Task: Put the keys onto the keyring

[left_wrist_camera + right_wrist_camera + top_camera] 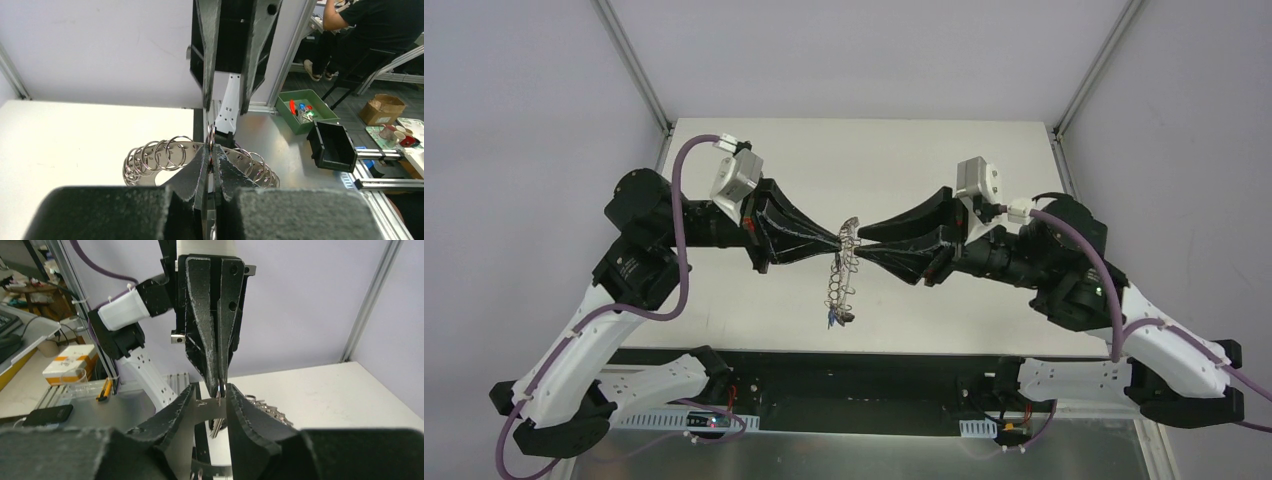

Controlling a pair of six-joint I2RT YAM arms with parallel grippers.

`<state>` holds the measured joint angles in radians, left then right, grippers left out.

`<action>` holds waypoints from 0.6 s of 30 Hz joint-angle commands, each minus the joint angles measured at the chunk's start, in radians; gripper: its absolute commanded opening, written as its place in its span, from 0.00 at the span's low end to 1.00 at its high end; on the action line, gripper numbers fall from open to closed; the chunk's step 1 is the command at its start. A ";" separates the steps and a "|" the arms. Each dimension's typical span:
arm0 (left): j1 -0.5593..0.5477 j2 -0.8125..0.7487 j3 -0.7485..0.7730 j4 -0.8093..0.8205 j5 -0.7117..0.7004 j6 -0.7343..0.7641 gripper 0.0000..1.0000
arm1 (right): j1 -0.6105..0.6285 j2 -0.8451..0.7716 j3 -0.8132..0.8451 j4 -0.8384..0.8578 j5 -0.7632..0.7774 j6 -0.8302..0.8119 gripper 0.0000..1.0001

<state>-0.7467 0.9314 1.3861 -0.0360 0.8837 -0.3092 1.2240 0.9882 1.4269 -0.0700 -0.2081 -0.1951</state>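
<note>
Our left claw [211, 150] is pinched tight on the rim of the keyring [160, 152], up in the air over the middle of the table [754, 160]. Our right claw [212, 389] meets it tip to tip from the right. Its fingers are slightly parted with the ring's flat edge between them, and we cannot tell whether they touch it. Seen from above, the ring runs toward the near edge, with the keys [835, 318], one blue-tagged, at its near end.

A robotics lab: aluminium-framed white enclosure [632, 62], green parts bin [305, 111], seated worker [370, 25] among cluttered benches.
</note>
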 commanded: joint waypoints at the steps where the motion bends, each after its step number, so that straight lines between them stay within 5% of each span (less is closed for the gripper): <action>1: -0.003 -0.005 0.062 -0.131 -0.018 0.071 0.00 | 0.007 -0.039 0.116 -0.222 0.025 -0.061 0.34; 7: -0.003 0.011 0.073 -0.236 0.024 0.091 0.00 | 0.008 0.036 0.279 -0.549 0.011 -0.092 0.43; 18: -0.003 0.083 0.137 -0.502 0.135 0.180 0.00 | -0.005 0.240 0.498 -0.879 -0.092 -0.168 0.42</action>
<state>-0.7467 1.0073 1.4673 -0.4641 0.9565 -0.1844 1.2251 1.1790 1.8709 -0.8055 -0.2504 -0.3202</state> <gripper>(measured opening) 0.008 0.426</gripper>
